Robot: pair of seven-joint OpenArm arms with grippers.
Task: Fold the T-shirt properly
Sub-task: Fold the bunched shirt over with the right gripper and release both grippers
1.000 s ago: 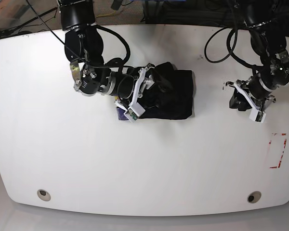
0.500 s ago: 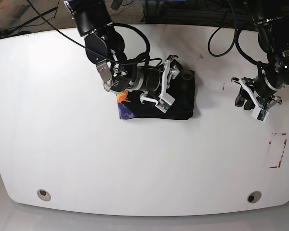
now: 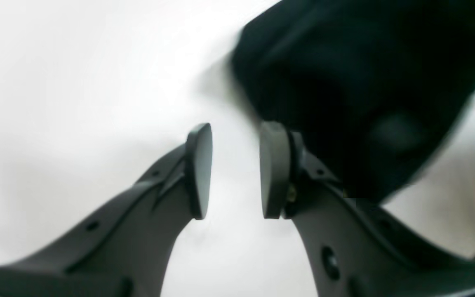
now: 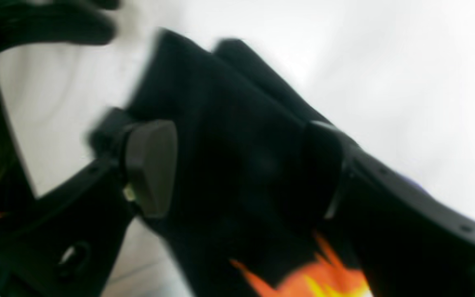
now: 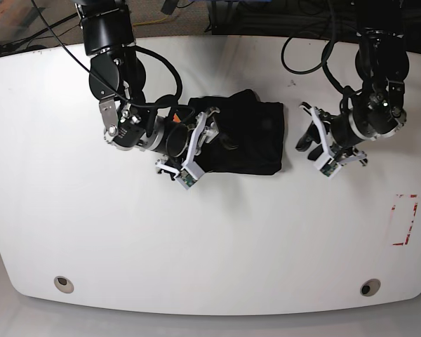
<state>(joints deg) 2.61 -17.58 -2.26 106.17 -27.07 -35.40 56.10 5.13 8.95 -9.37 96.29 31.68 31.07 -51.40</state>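
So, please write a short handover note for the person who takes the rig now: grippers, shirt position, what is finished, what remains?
Left gripper: fingers a little apart, empty, beside the T-shirt's edge, not touching it.
Right gripper: fingers wide, held above the black cloth; not gripping it.
T-shirt: compact black bundle on the white table, orange print showing at the right gripper's end.
Done: folded to a small rectangle.
Left: tidy the edges, then pull both arms away.

Black T-shirt (image 5: 249, 137) folded into compact rectangle, flat on table centre; orange-yellow print at one end.
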